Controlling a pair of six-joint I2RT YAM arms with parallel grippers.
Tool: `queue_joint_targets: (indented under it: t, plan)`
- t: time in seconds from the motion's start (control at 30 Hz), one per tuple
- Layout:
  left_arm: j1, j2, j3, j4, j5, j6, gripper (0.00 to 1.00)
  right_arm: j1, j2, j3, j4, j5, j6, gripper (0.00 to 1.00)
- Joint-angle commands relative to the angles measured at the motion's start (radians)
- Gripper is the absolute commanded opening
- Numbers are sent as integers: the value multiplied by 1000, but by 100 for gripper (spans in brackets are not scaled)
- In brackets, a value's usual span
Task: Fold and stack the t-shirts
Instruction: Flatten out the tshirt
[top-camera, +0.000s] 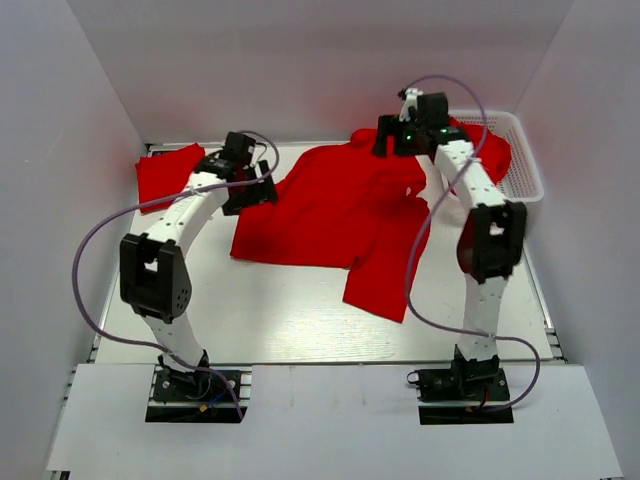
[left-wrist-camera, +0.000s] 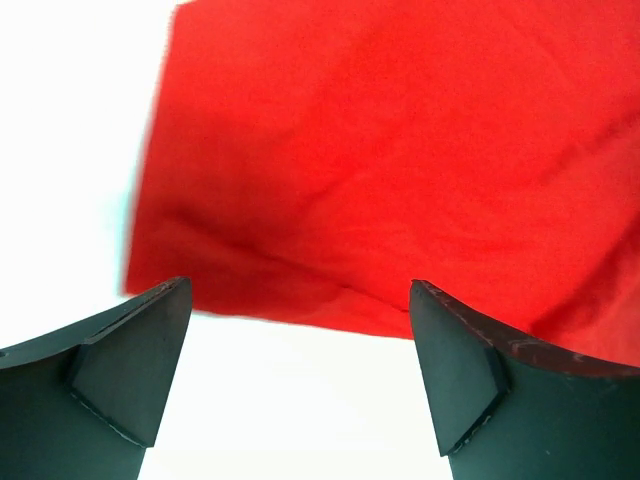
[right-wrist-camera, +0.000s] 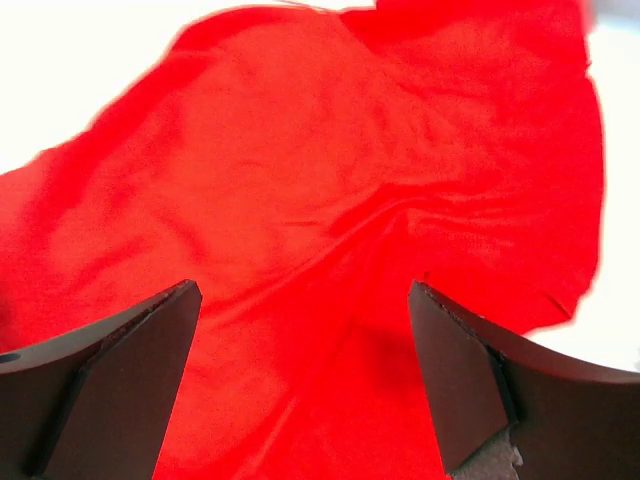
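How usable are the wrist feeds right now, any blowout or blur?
Left wrist: table blown out to white, left edge of the shirt smeared. Right wrist: table also washed out, red so saturated that folds read faintly. Top external: even light, soft shadows, sharp.

The left arm bends forward, with the left gripper well above the table and its jaws spread wide. The right arm stretches farther back, and the right gripper is equally parted.
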Motion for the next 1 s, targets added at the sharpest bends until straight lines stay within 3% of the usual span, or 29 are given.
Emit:
queue_joint_targets:
  t: [0.0,0.2,0.4,0.53,0.7,0.93,0.97]
  plan:
    - [49,-101,-19,-107,-153,-26,100,24,-286,-130,7,-34,-31,90]
    - [148,-158,-230,-9,-125,-75,100,85,-565,-550,-17,47,18,90]
    - [188,-170,-402,197,16,-2,100,111,-780,-809,-46,151,70,90]
    - [188,-180,-479,280,47,40,100,107,-834,-877,-80,190,82,90]
    - [188,-141,-516,283,-14,49,100,107,-854,-936,-88,165,118,90]
    - [188,-121,-577,344,3,49,90,105,-885,-962,-103,173,133,90]
    - [188,-106,-577,344,3,49,84,102,-887,-965,-111,171,133,90]
